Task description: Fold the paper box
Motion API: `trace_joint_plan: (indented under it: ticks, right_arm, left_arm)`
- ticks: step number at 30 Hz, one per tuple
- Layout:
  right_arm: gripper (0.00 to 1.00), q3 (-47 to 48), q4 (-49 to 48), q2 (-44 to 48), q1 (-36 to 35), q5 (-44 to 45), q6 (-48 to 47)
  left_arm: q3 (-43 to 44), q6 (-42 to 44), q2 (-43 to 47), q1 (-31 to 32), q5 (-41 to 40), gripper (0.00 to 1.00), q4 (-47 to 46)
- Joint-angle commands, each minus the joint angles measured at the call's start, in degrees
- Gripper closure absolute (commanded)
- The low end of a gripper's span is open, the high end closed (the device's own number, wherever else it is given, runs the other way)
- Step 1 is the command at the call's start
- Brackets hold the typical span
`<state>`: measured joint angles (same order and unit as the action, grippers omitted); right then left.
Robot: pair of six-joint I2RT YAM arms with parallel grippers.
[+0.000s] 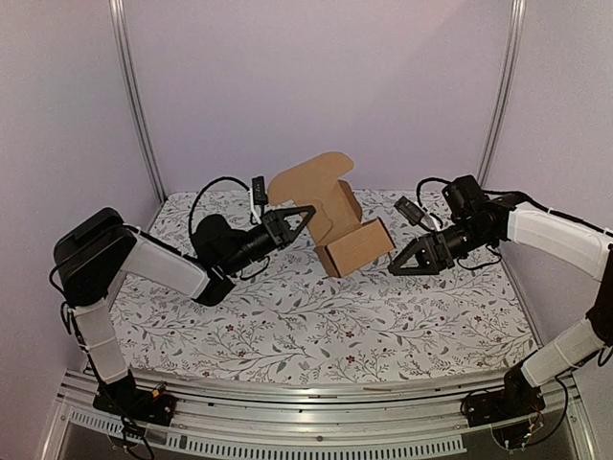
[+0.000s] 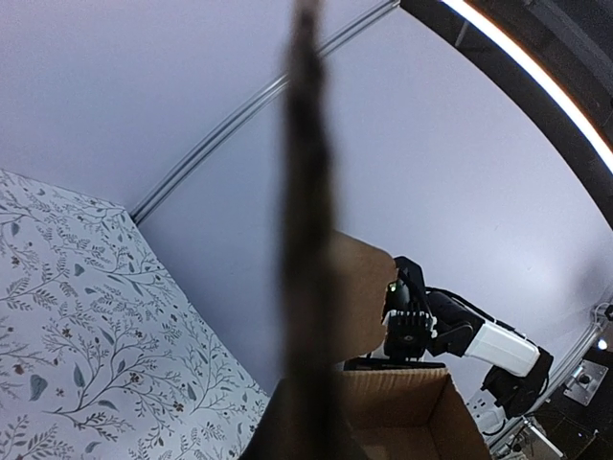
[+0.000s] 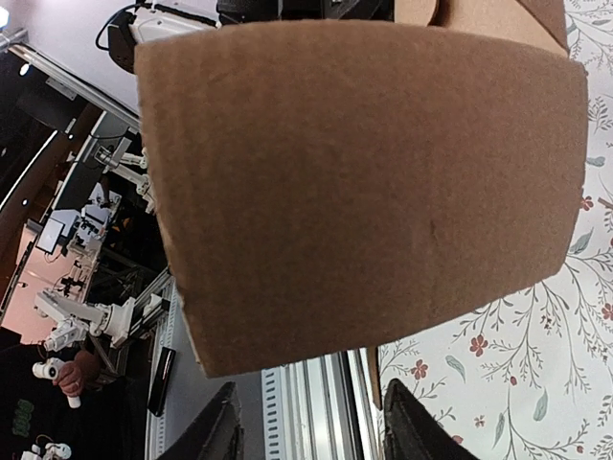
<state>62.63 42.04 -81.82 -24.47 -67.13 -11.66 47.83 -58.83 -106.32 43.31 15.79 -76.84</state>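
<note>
Left gripper point(image 1: 308, 213) pinched tight on the raised flap of the paper box point(image 1: 356, 246); box hangs tilted above the floral cloth point(image 1: 383, 326), between both arms; right gripper point(image 1: 394, 269) spread apart, holding nothing, tips just beside the box's right end.

Our arms point(image 1: 153, 264) wear white shells over black joints, black cables point(image 1: 225, 179) looping; left gripper point(image 1: 309, 211) and right gripper point(image 1: 394, 271) are black triangles.

The paper box point(image 1: 354, 244) is matt brown cardboard (faintly ribbed up close). The counter point(image 1: 287, 326) wears a matt flowered covering, seemingly cloth. The front rail point(image 1: 316, 395) is dull metal. The right arm point(image 1: 551, 235) has a smooth white plastic shell.
</note>
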Motion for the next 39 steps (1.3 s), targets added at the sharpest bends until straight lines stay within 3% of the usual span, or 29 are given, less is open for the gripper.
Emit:
trace_joint_plan:
  ticks: [1, 8, 9, 13, 19, 23, 24, 25, 26, 27, 29, 32, 35, 39]
  right_arm:
    - [0.61, 2.38, -1.18, -0.95, -1.14, -2.89, 1.00]
    - [0.98, 2.33, -1.89, -2.40, -1.35, -2.22, 2.41]
    - [1.00, 2.22, -1.87, -2.71, -1.37, -1.92, 2.34]
    - [1.00, 1.19, -0.13, -2.49, -1.33, 1.05, 1.44]
    - [1.00, -0.25, 14.95, -2.02, -0.82, 11.47, -12.57]
    - [0.98, 1.35, 17.26, -4.14, 4.58, 17.92, -13.58]
    - [0.94, 2.12, 17.13, -4.65, 6.32, 20.93, -13.09]
    - [0.77, 2.93, 15.94, -4.75, 7.30, 25.84, -12.39]
    - [0.52, 3.84, 14.93, -4.55, 7.52, 30.65, -10.48]
    - [0.33, 4.48, 13.95, -3.47, 7.52, 34.65, -10.07]
    - [0.23, 5.81, 12.14, -0.62, 7.63, 38.03, -10.26]
    - [0.04, 8.10, 10.52, 3.78, 7.81, 33.84, -10.73]
    - [0.01, 10.38, 8.78, 4.52, 7.76, 26.76, -9.67]
    - [0.01, 15.04, 6.38, 1.48, 7.61, 23.79, -8.42]
  left_arm:
    - [0.86, -1.37, -1.40, -0.11, -0.49, 0.92, -10.60]
    - [1.03, -1.73, -1.87, 0.15, -0.77, 0.92, -10.61]
    - [1.03, -1.73, -1.86, 0.11, -0.83, 0.92, -10.61]
    - [0.44, -1.13, -1.05, -0.25, -1.78, 0.92, -10.61]
    - [-1.60, 0.44, 2.85, -4.24, -0.95, 0.92, -10.60]
    - [-4.09, 1.28, 4.30, -5.89, 0.07, 0.92, -10.59]
    - [-4.60, 1.63, 4.44, -6.01, 0.74, 0.92, -10.51]
    - [-4.93, 2.28, 4.46, -5.93, 1.91, 0.92, -10.48]
    - [-5.02, 3.02, 4.20, -5.83, 4.14, 0.92, -10.39]
    - [-5.10, 3.79, 4.01, -5.60, 6.63, 0.92, -10.15]
    - [-5.16, 5.75, 3.33, -4.85, 12.22, 0.91, -9.73]
    - [-4.78, 7.75, 2.10, -3.78, 19.55, 0.91, -6.81]
    - [-3.72, 8.94, 0.12, -3.16, 25.37, 0.91, -3.94]
    - [-2.61, 10.60, -2.20, -2.18, 30.04, 0.90, -0.55]
